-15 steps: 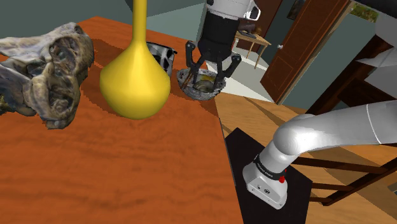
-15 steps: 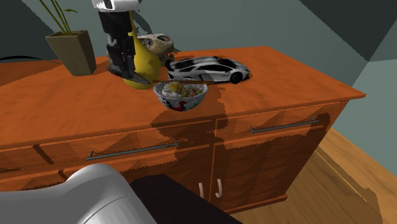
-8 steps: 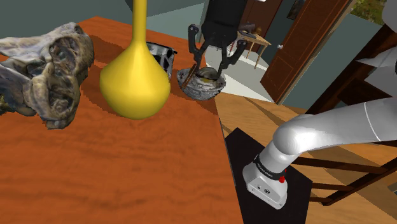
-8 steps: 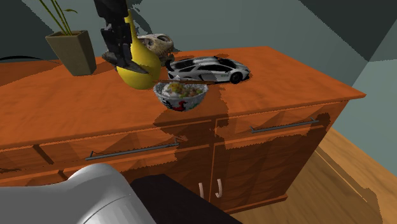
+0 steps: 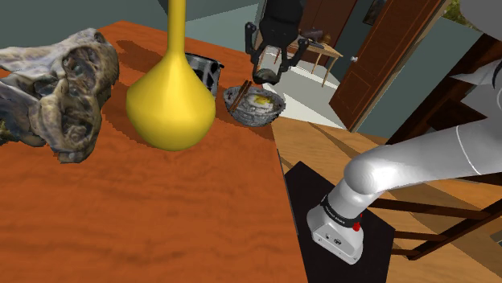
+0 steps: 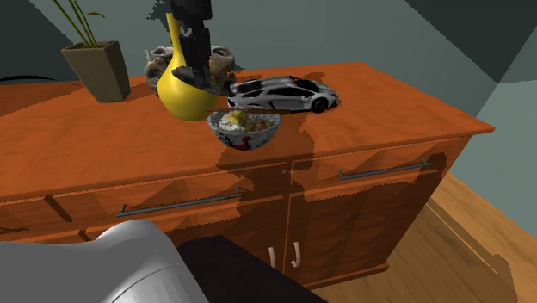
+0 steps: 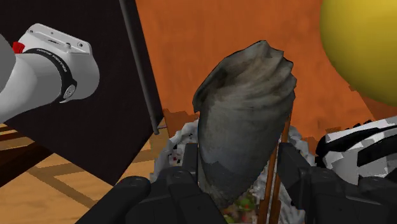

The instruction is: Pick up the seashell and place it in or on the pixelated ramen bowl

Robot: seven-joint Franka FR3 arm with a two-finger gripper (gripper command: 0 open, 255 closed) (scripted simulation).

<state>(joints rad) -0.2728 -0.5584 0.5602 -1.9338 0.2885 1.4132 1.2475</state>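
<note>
A grey-brown ridged seashell (image 7: 245, 121) is clasped between the two black fingers (image 7: 188, 167) of my gripper (image 7: 238, 170), which is shut on it. Right beneath the shell lies the pixelated ramen bowl (image 7: 173, 145), with chopsticks sticking out of it. In the shoulder view the gripper (image 5: 272, 66) hangs a short way above the bowl (image 5: 254, 106), which sits near the orange-brown cabinet top's edge. In the second exterior view the gripper (image 6: 196, 73) is in front of the yellow vase, up and to the left of the bowl (image 6: 243, 128).
A tall yellow vase (image 5: 170, 100) stands close beside the bowl. A silver toy car (image 6: 280, 93) lies just behind the bowl. A brown skull-like lump (image 5: 60, 90) sits at the shoulder view's left. A potted plant (image 6: 96, 69) stands further along the top. The black stand (image 5: 338, 217) is beside the cabinet.
The gripper has risen from just over the bowl to a higher spot above it, with the seashell still between its fingers. The bowl, vase and car have stayed put.
</note>
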